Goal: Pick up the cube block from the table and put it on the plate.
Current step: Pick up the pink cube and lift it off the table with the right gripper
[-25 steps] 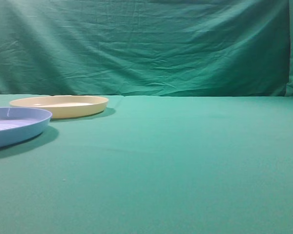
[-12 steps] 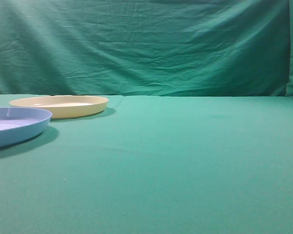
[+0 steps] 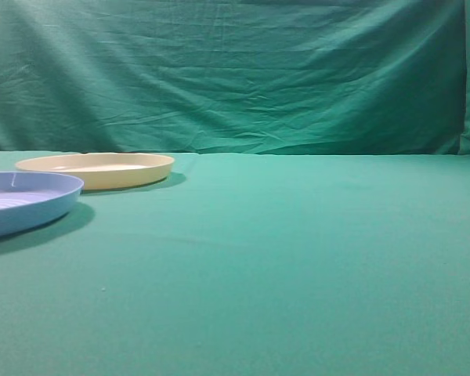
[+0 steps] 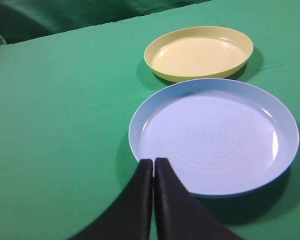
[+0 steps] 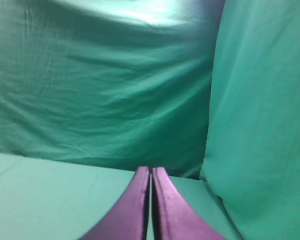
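Note:
The cube block does not show in any view. The pale yellow plate (image 3: 102,174) sits empty at the far left of the green table (image 3: 282,251); it also shows in the left wrist view (image 4: 200,52), beyond the blue plate. My left gripper (image 4: 154,161) is shut and empty, with its tips over the near rim of the blue plate. My right gripper (image 5: 150,169) is shut and empty, pointing at the green backdrop above the table. Neither gripper shows in the exterior view.
A light blue ridged plate (image 3: 23,205) sits empty at the left edge, in front of the yellow plate; the left wrist view shows it too (image 4: 215,135). Green cloth backdrop (image 3: 235,70) hangs behind the table and folds round at the right (image 5: 260,110).
A thin pinkish sliver at the right edge of the exterior view is still there. Both plates have stayed where they were.

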You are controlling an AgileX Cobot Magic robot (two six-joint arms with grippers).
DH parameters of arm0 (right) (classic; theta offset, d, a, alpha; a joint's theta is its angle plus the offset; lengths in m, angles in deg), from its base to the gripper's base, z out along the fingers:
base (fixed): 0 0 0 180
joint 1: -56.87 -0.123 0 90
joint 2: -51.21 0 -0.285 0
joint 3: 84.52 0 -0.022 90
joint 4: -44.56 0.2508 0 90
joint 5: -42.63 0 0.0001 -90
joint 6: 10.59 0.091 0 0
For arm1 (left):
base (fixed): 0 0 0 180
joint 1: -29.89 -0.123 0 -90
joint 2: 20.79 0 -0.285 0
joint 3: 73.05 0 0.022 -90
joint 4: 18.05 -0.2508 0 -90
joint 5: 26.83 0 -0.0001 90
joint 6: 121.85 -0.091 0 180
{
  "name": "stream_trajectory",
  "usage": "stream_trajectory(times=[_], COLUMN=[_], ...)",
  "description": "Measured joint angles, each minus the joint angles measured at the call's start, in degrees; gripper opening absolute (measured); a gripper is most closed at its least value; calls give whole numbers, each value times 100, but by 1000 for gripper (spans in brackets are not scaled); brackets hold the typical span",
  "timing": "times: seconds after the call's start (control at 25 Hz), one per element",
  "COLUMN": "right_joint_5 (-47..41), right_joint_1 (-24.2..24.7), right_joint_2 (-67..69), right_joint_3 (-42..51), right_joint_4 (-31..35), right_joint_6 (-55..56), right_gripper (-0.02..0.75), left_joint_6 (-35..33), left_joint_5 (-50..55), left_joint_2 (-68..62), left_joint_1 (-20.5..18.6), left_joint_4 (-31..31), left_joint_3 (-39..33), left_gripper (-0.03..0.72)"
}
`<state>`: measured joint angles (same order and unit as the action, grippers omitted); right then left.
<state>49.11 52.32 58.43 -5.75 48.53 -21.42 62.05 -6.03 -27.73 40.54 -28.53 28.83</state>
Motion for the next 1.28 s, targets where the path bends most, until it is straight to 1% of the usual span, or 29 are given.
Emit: stream_trajectory(times=[0.16,0.28,0.4,0.6,0.88,1.0,1.08,1.16,1.28], right_joint_5=[-15,-575,-1291,-2072,-3183,-4039,-4379,-4523,-4445], right_joint_1=[0,0,0,0,0,-11,-21,-125,-583], right_joint_2=[211,916,1855,3384,4849,5432,5880,6357,6940], right_joint_3=[0,-240,-759,-1582,-2736,-3335,-3671,-3894,-3998], right_joint_4=[0,0,0,42,251,491,763,963,1059], right_joint_6=[933,1220,1261,1286,1292,703,143,-413,-1211], right_gripper=[0,0,0,0,0,0,0,0,0], left_joint_6=[0,0,0,0,0,0,0,0,0], left_joint_5=[0,0,0,0,0,0,0,0,0], left_joint_2=[0,0,0,0,0,0,0,0,0], left_joint_1=[0,0,0,0,0,0,0,0,0], left_joint_4=[0,0,0,0,0,0,0,0,0], left_joint_3=[0,0,0,0,0,0,0,0,0], left_gripper=[0,0,0,0,0,0,0,0,0])
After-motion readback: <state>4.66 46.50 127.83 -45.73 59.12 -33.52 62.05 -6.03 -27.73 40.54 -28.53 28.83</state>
